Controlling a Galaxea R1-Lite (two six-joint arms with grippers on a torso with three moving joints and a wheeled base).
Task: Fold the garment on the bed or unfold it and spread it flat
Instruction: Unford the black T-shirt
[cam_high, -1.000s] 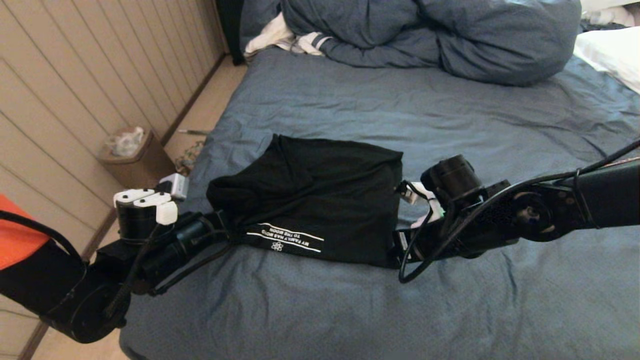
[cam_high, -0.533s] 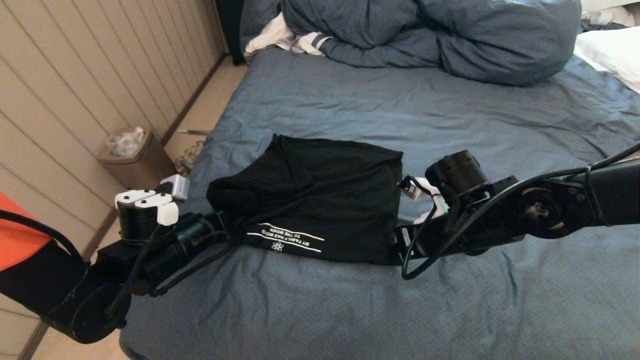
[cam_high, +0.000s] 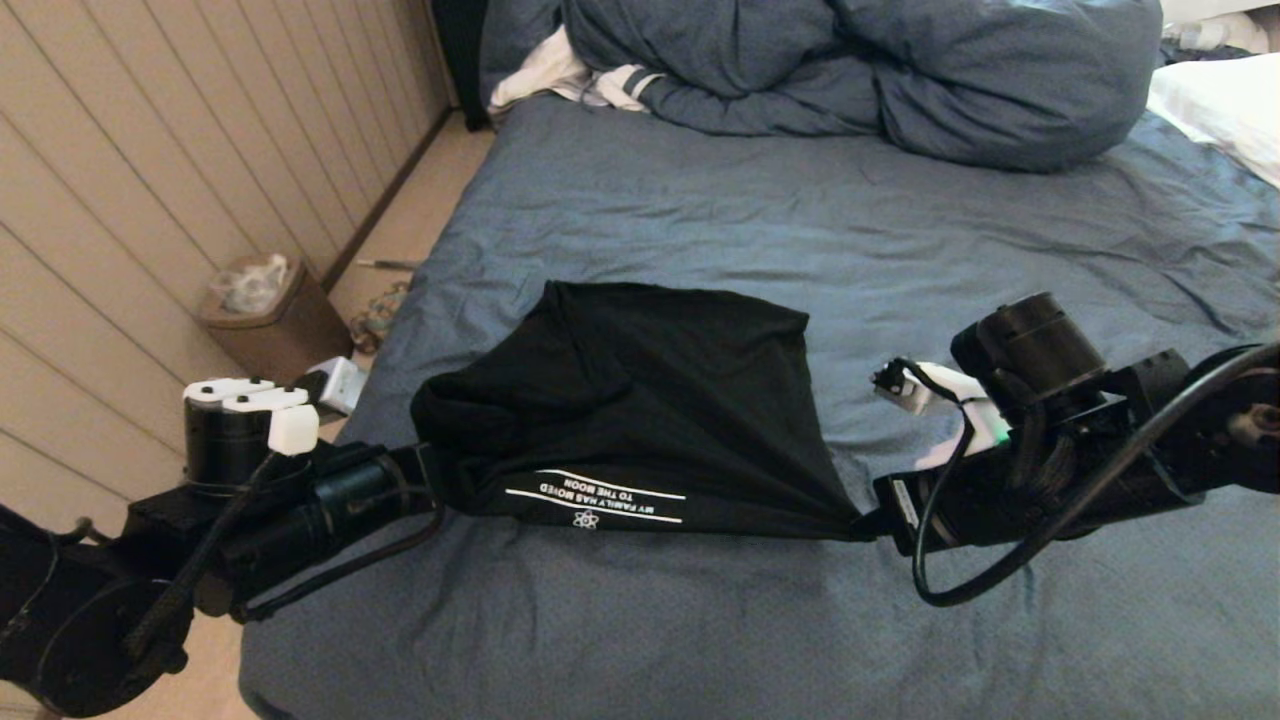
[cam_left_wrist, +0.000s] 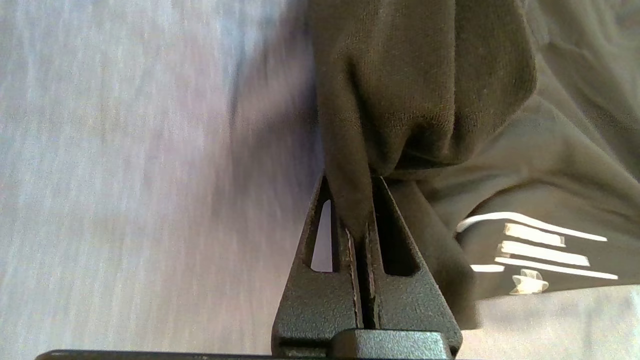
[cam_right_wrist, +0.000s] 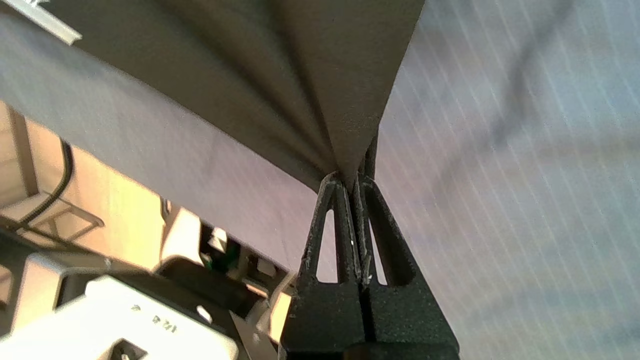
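The black garment (cam_high: 640, 400) hangs stretched between both grippers over the bed (cam_high: 800, 230), white lettering showing along its near edge. My left gripper (cam_high: 445, 480) is shut on the garment's left near corner; in the left wrist view (cam_left_wrist: 356, 200) bunched black cloth (cam_left_wrist: 420, 95) is pinched between the jaws. At the right near corner my right gripper (cam_high: 868, 520) is shut too, and in the right wrist view (cam_right_wrist: 350, 177) taut folds of the cloth (cam_right_wrist: 300, 75) fan out from its tips.
A bunched blue duvet (cam_high: 860, 70) and a white striped cloth (cam_high: 570, 75) lie at the bed's far end, a white pillow (cam_high: 1225, 105) far right. Left of the bed are a slatted wall and a brown waste bin (cam_high: 265, 310) on the floor.
Both arms have pulled apart, the right one much farther right and the left one left and down. The garment's near edge is drawn taut and wider between them.
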